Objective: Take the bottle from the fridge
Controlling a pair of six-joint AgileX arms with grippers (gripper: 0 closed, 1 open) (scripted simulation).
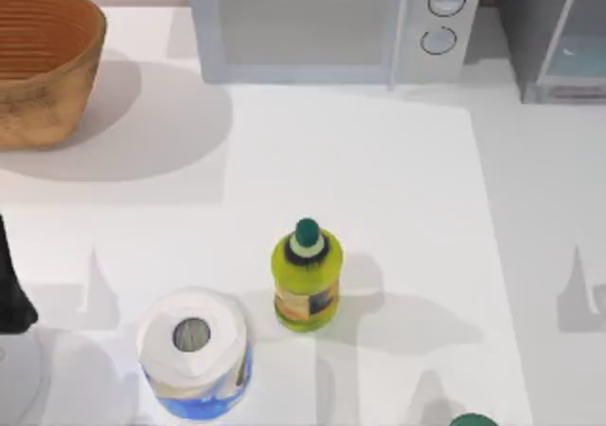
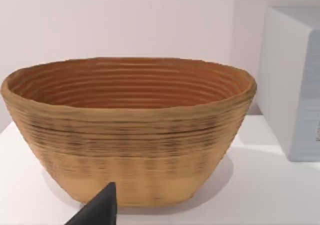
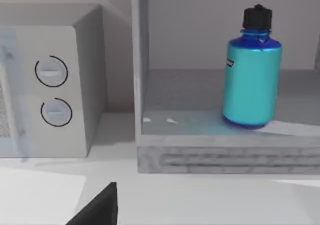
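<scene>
the left arm is sitting parked at the worktop's left edge, its wrist camera facing the woven basket in the far left corner; i cannot tell how its jaws are standing. the microwave is sitting along the far edge. in the far right corner, the fridge is standing open-fronted, and the bottle is standing upright inside on its floor, untouched. the right arm's jaws cannot be judged either. reaching, gripping and withdrawing are all remaining.
</scene>
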